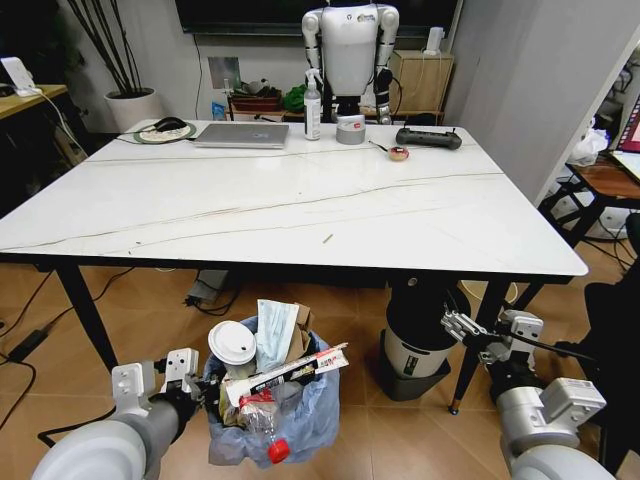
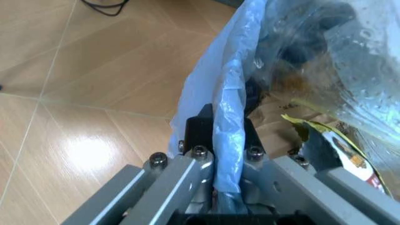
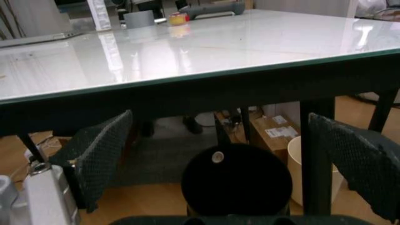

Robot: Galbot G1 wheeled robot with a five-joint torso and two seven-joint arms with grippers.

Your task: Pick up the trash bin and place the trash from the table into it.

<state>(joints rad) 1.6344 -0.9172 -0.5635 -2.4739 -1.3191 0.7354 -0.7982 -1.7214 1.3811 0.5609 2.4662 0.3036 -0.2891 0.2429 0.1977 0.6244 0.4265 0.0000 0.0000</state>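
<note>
- One small round trash bin [image 1: 270, 415] with a crinkly light-blue bag hangs above the floor by the big white marble-veined table [image 1: 300, 200], already stuffed with trash [image 1: 262, 350].
- Left gripper [image 1: 185, 383] is clamped on the bag's rim; right gripper [image 1: 478, 335] hangs wide open, holding nothing.
- Looks like the wrap-up step; next probably means setting the bin down gently.

Our left arm reaches low and forward, and our left gripper [image 1: 187, 383] is clamped tight, fingers [image 2: 198, 136] pinched together. Our right arm sits bent at our right side, our right gripper [image 1: 462, 325] spread wide, pads [image 3: 100, 150] well apart.
</note>
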